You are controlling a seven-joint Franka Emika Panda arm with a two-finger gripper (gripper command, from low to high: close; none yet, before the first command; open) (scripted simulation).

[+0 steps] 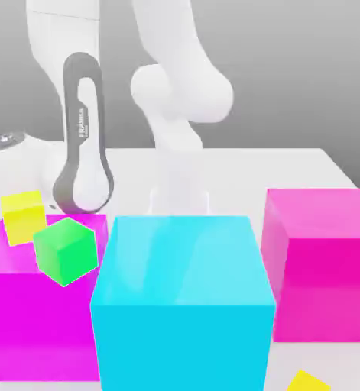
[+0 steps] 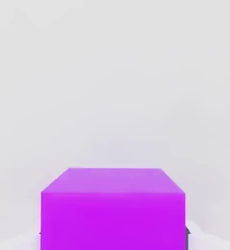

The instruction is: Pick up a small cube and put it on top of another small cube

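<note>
Closed tight on the small violet-purple cube (image 2: 113, 207), with dark fingertips (image 2: 187, 233) just peeping out at the cube's lower corners in the hand view. Cube pressed close to the camera there, filling the lower middle of that picture, top face and one side face showing, pale bare surface behind.

In the exterior view, white arm (image 1: 171, 92) rising at the centre behind the large cyan block (image 1: 181, 302), which stands front and centre of the frame; hand end at the far left. Grey-and-white link (image 1: 83, 134) hanging at the upper left, beside the arm. Large magenta block (image 1: 320, 263) at the right edge, near the cyan one but apart from it. Second magenta block (image 1: 30, 313) at the lower left, touching or nearly touching the cyan block's side. Small yellow cube (image 1: 24, 216) on its top at the far left; small green cube (image 1: 65, 250) tilted on a corner just beside it. Another yellow cube (image 1: 309, 381) at the bottom edge, right of centre. White table (image 1: 290, 168) beyond.
</note>
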